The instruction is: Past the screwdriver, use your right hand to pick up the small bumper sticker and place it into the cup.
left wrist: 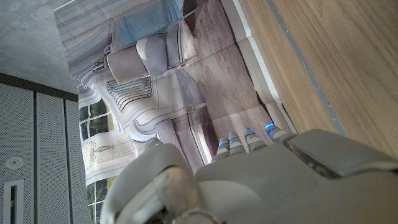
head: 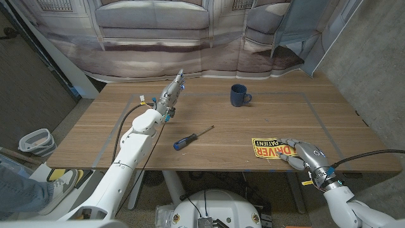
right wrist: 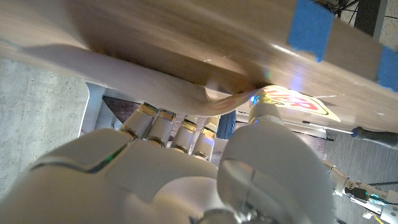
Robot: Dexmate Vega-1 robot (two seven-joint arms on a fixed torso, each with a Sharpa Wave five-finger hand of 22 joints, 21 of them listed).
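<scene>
Step in hand: the grasp. Right hand (head: 308,155) at lower right of the head view, fingers on the sticker (head: 269,147) at the table's (head: 209,114) near edge. Right wrist view: sticker edge curls up between thumb and fingers, so it looks pinched, though whether the grip is firm I cannot tell.

Screwdriver (head: 192,137) lies centre frame; cup (head: 238,95) upper centre, well apart.

Left hand (head: 171,95) upper left, fingers straight, holding nothing.

Next: lift the sticker clear, carry to the cup.
</scene>
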